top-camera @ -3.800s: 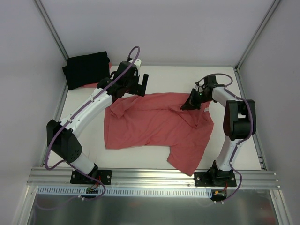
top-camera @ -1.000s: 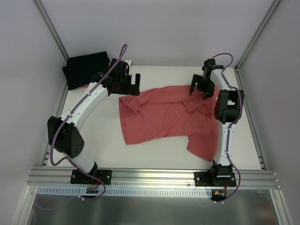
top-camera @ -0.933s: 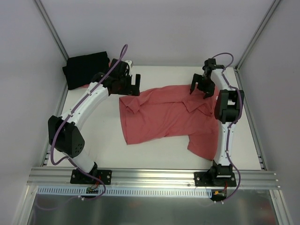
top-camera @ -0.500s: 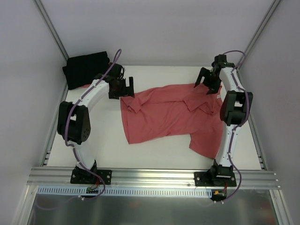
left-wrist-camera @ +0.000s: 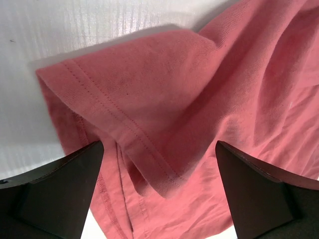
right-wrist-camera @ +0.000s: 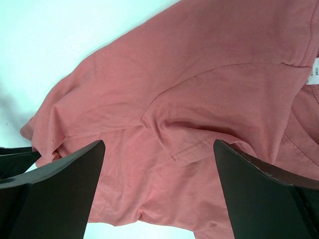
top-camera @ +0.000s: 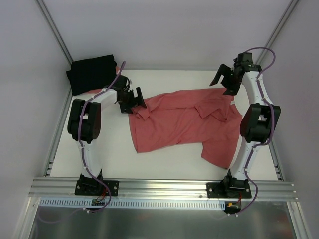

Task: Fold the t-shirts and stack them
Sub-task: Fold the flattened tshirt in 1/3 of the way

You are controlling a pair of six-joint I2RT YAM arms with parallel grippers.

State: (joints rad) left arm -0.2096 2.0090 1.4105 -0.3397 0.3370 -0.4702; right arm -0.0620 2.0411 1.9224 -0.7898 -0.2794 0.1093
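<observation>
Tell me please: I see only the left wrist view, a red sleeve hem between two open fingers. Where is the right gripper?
Observer: The right gripper hangs open over the far right edge of the coral-red t-shirt and holds nothing.
Operator: Is the second shirt on the table?
Observer: Yes. The black t-shirt lies as a dark pile in the far left corner, apart from the left gripper.
Operator: Does the red shirt lie flat?
Observer: No. It is wrinkled, and its white neck label shows in the right wrist view.

the right arm (top-camera: 258, 122) covers part of the coral-red t-shirt (top-camera: 174, 122).
</observation>
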